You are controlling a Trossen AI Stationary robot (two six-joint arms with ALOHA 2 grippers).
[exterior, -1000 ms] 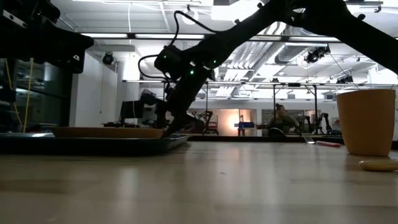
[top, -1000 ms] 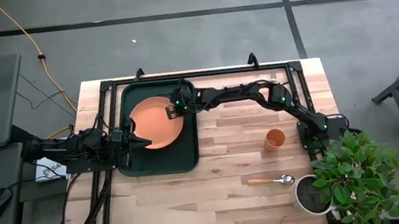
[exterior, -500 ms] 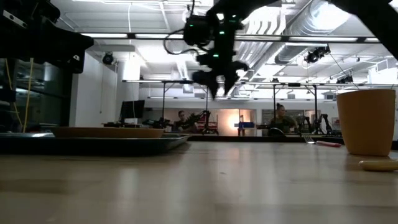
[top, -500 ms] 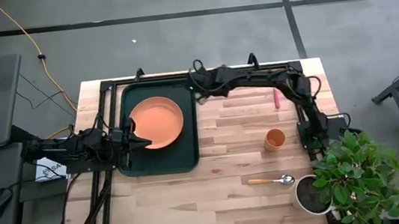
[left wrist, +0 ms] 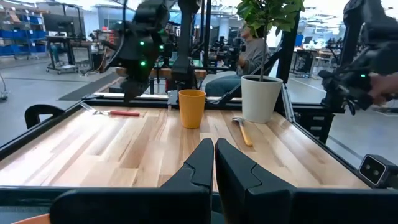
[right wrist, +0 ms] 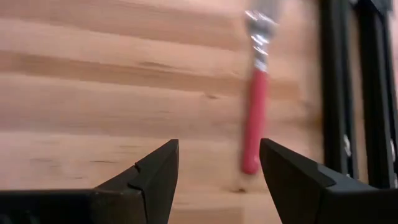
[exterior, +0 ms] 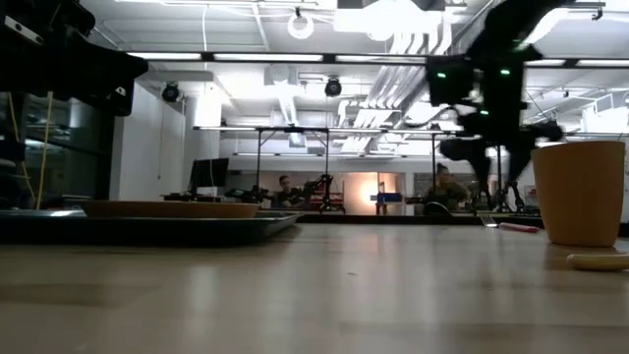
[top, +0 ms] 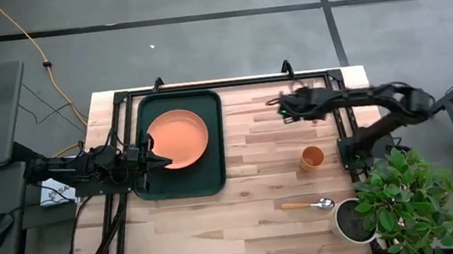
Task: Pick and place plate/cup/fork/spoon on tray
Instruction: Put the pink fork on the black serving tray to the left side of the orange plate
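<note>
Open right gripper (right wrist: 217, 171) above table (fork (right wrist: 253, 109) beside frame rail (right wrist: 336, 87))

Dark jointed arms, green lights

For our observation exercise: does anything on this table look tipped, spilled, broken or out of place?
Nothing stands out. The plate lies flat in the tray, the cup stands upright, and the spoon and fork lie flat on the table.
</note>
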